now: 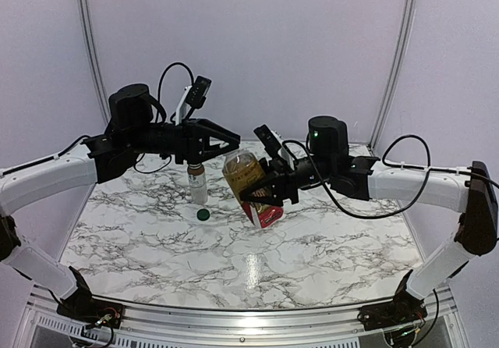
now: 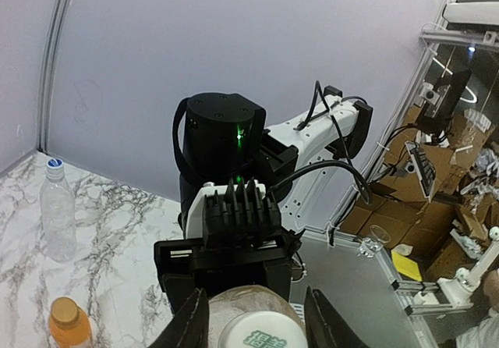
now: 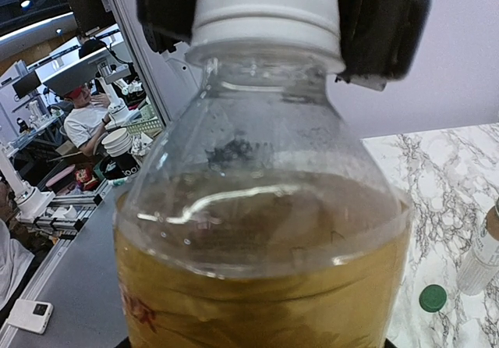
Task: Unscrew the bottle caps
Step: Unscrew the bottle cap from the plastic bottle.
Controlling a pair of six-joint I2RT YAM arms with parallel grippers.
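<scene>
L gripper closed round the white cap of the tea bottle, pads on both sides, far as we see. R gripper clamps that bottle's body, tilted over the marble table. Green cap lies loose on the tabletop.

Robotics lab: I'm bolted to an aluminium rail at the near edge of a marble-print surface inside white booth walls. Outside the booth: stacked cardboard boxes, grey bench, seated worker.
</scene>
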